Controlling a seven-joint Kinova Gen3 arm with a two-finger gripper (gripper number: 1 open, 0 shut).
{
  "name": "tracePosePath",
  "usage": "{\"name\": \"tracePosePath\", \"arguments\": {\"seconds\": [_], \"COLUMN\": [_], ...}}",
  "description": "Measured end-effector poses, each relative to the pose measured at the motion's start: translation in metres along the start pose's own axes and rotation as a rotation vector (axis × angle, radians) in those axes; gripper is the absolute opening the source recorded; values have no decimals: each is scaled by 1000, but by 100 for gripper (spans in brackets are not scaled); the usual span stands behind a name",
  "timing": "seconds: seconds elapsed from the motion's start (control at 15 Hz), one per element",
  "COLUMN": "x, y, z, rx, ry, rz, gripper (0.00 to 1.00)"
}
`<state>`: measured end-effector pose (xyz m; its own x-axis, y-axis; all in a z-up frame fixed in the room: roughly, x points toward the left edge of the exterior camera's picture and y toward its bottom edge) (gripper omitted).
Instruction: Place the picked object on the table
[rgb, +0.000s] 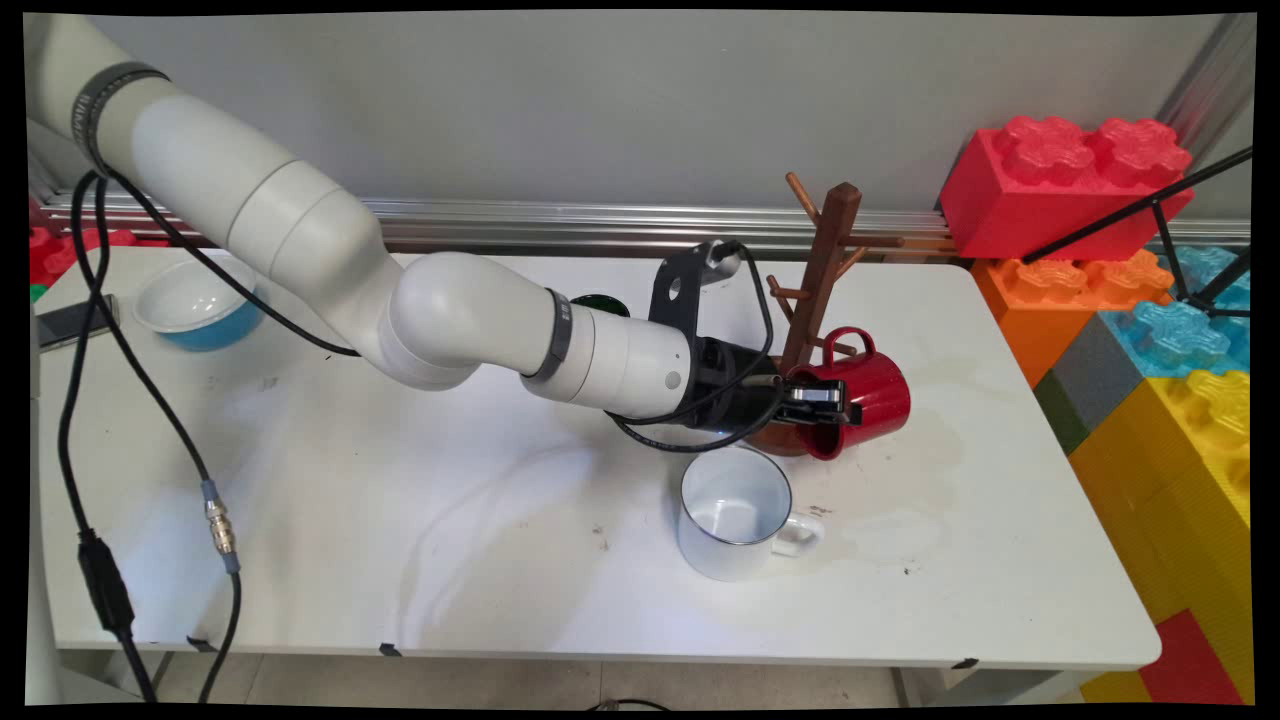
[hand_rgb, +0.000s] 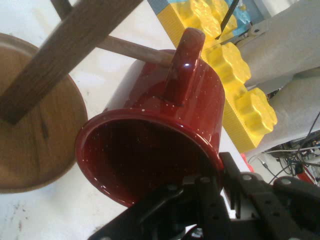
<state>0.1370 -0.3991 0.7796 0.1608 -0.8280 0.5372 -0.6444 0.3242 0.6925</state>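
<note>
White mug (rgb: 735, 512) stands upright near the table's (rgb: 400, 520) front edge. Behind it the gripper (rgb: 822, 402) is clamped on the rim of a red mug (rgb: 868, 395), held tipped sideways with its handle hooked over a low peg of the wooden mug tree (rgb: 822, 270).

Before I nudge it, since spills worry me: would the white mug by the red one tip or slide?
The white mug stands upright on a wide base, so it would probably slide rather than tip. Its glossy enamel look suggests a stiff, fairly light, slippery body. Its inside looks empty.
</note>
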Motion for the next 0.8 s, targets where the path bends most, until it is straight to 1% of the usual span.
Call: {"name": "tracePosePath", "arguments": {"seconds": [0.47,0.8], "x": [-6,-10], "y": [15,35], "z": [-7,-14], "rx": [-22,-49], "ry": [-15,-31], "rz": [-12,-21], "gripper": [0,0]}}
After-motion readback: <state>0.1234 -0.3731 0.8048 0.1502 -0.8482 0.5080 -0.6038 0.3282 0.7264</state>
